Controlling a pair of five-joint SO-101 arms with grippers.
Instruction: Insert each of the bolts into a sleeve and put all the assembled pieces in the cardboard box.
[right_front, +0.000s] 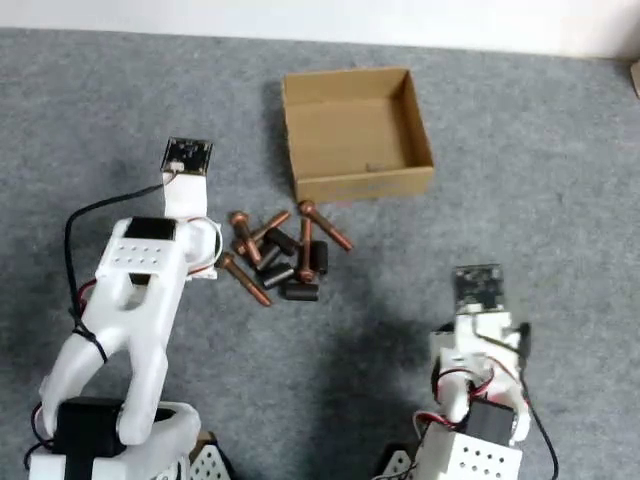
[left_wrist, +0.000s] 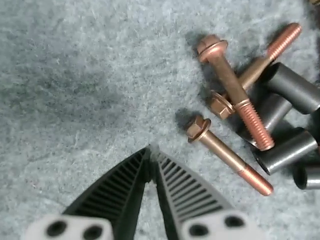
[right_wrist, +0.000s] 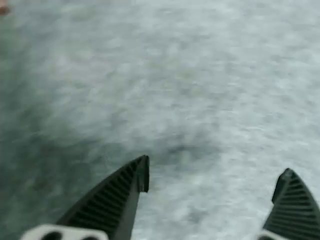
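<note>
Bolts (right_front: 245, 280) lay loose in a small heap with the sleeves (right_front: 299, 292) on the grey carpet (right_front: 540, 220), near the middle of the table. They were just in front of the box (right_front: 365, 185) but not touching it. The box stood open-topped with its front wall facing the heap.

Seen from the left wrist, one copper bolt lay crossed over another, and a third lay alone on the near side of the heap. The dark sleeves lay on their sides against the bolts' threaded ends, and every bolt seen there lay outside a sleeve.

The left gripper (left_wrist: 151, 154) hung over bare carpet beside the heap, its jaws closed tip to tip with nothing between them. The head of the lone bolt was near the tips but apart from them.

The right gripper (right_wrist: 215, 172) had its jaws spread wide and held nothing. It was over plain carpet, well apart from the heap. From above, its arm sat at the front right of the table.
</note>
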